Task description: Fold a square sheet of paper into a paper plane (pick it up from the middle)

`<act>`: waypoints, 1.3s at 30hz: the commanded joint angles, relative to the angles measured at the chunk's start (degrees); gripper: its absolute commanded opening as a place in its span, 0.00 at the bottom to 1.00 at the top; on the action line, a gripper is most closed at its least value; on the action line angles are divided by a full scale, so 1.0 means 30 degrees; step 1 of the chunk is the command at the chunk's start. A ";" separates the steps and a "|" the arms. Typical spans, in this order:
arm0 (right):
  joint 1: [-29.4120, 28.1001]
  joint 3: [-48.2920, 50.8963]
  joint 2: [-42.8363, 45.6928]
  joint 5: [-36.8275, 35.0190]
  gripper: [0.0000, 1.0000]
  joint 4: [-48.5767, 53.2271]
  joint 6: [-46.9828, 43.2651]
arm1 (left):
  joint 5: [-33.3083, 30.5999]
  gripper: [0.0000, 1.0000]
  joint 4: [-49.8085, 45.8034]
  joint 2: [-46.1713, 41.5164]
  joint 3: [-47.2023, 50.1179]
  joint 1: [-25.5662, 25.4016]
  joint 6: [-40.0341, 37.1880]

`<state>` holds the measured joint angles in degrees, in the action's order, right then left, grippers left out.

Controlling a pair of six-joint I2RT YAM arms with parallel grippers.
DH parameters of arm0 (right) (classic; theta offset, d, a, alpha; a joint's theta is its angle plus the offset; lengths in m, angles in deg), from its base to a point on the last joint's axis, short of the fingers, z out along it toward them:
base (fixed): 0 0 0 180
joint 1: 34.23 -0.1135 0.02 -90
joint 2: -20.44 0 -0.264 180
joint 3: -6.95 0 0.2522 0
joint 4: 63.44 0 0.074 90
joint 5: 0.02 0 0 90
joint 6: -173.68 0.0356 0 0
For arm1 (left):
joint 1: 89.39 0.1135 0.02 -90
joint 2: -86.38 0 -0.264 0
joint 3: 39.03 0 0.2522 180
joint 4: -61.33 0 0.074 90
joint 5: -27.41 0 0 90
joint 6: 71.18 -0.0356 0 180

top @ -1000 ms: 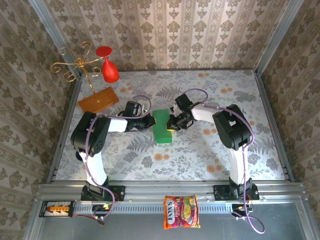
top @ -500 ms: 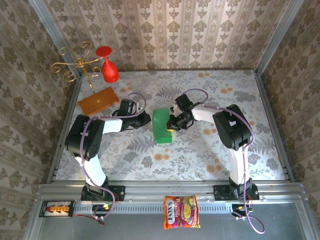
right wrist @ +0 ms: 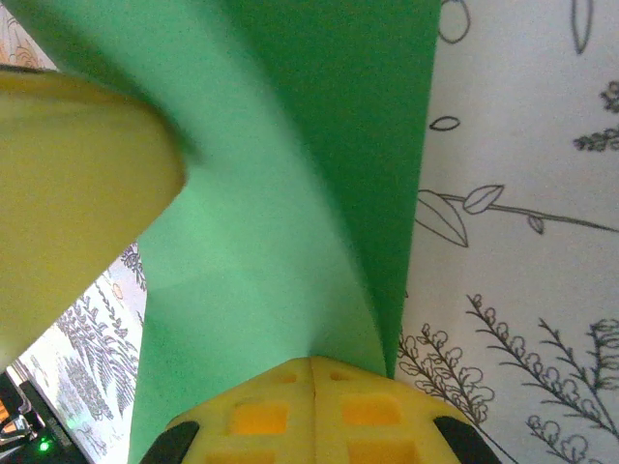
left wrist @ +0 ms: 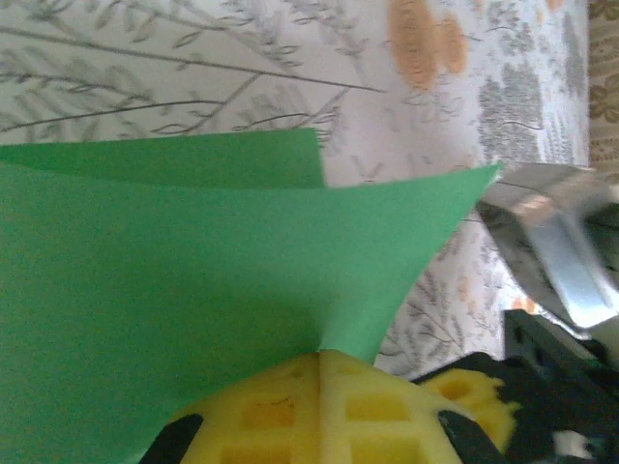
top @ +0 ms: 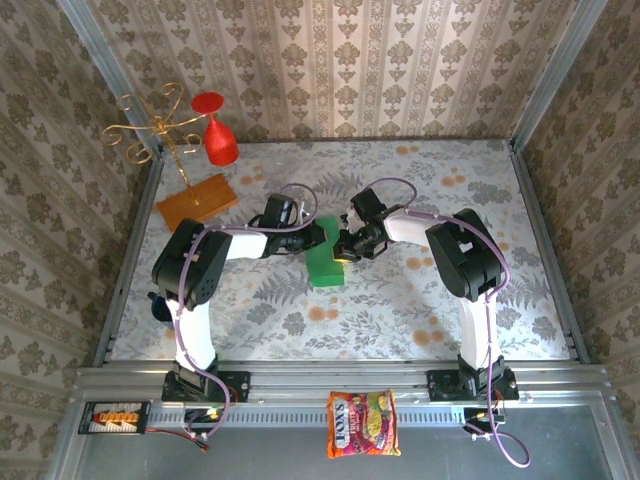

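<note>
- Left pincer (left wrist: 321, 360) was shut but empty over the square sheet of paper (left wrist: 193, 280), and the right pincer (right wrist: 311, 365) was clamped on it.
- The sheet, partly doubled over, lay in the middle of the surface (top: 420, 300) between the arms, with one layer lifted and bowed.
- Pulling the arms apart would likely not have torn it, as only the right pincer held it.
- A crooked crease could have followed if the layers slid out of line.
- The orange-brown board (top: 197, 200) sat well apart and posed no hazard.

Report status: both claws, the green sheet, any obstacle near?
Left claw shut, empty, over green sheet. Right claw shut on it. Sheet bent between them. Orange board stands apart.
</note>
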<state>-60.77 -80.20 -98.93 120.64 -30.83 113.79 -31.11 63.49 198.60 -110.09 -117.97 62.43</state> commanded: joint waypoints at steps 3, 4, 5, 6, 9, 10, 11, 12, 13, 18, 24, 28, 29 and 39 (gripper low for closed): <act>0.0235 0.2218 -0.2774 -0.6292 0.00 0.4849 -0.0459 | -0.0128 0.00 -0.0044 0.0429 0.0007 0.0703 0.0046; 0.0233 0.2243 -0.2778 -0.6292 0.00 0.4820 -0.0484 | -0.0355 0.00 -0.0350 0.0414 0.0051 0.0710 -0.0109; 0.0234 0.2300 -0.2750 -0.6280 0.00 0.4737 -0.0494 | -0.0589 0.00 -0.0654 0.0370 0.0132 0.1282 -0.0263; 0.0233 0.2363 -0.2728 -0.6263 0.00 0.4666 -0.0511 | -0.0837 0.00 -0.0975 0.0341 0.0151 0.1498 -0.0354; 0.0234 0.2379 -0.2690 -0.6292 0.00 0.4675 -0.0487 | -0.1102 0.00 -0.1846 0.0299 0.0257 0.2228 -0.0505; 0.0231 0.2423 -0.2690 -0.6347 0.00 0.4689 -0.0484 | -0.1089 0.00 -0.1891 0.0214 0.0384 0.2468 -0.0494; 0.0235 0.2432 -0.2705 -0.6378 0.00 0.4704 -0.0482 | -0.1144 0.00 -0.1969 0.0129 0.0486 0.2685 -0.0527; 0.0235 0.2430 -0.2719 -0.6424 0.00 0.4724 -0.0507 | -0.1175 0.00 -0.2173 0.0064 0.0496 0.2897 -0.0635; 0.0235 0.2413 -0.2747 -0.6464 0.00 0.4789 -0.0498 | -0.1257 0.00 -0.2522 0.0006 0.0488 0.3081 -0.0786; 0.0235 0.2456 -0.2662 -0.6482 0.00 0.4732 -0.0573 | -0.1325 0.00 -0.3594 -0.0470 0.0302 0.3569 -0.1134; 0.0228 0.2562 -0.2604 -0.6439 0.00 0.4677 -0.0544 | -0.0829 0.00 -0.3894 -0.1921 0.0092 0.2758 -0.1099; 0.0235 0.2547 -0.2603 -0.6439 0.00 0.4696 -0.0561 | -0.0565 0.00 -0.3413 -0.2285 -0.0287 0.1896 -0.0819; 0.0235 0.2533 -0.2631 -0.6439 0.00 0.4702 -0.0562 | -0.0567 0.00 -0.3299 -0.2213 -0.0445 0.1653 -0.0793; 0.0234 0.2490 -0.2720 -0.6409 0.00 0.4730 -0.0600 | -0.0649 0.00 -0.2563 0.0068 -0.1768 0.1069 0.0077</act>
<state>-60.77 -79.44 -98.61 120.57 -31.84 113.59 -32.84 55.34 196.70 -113.48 -114.86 61.54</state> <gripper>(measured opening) 0.041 0.041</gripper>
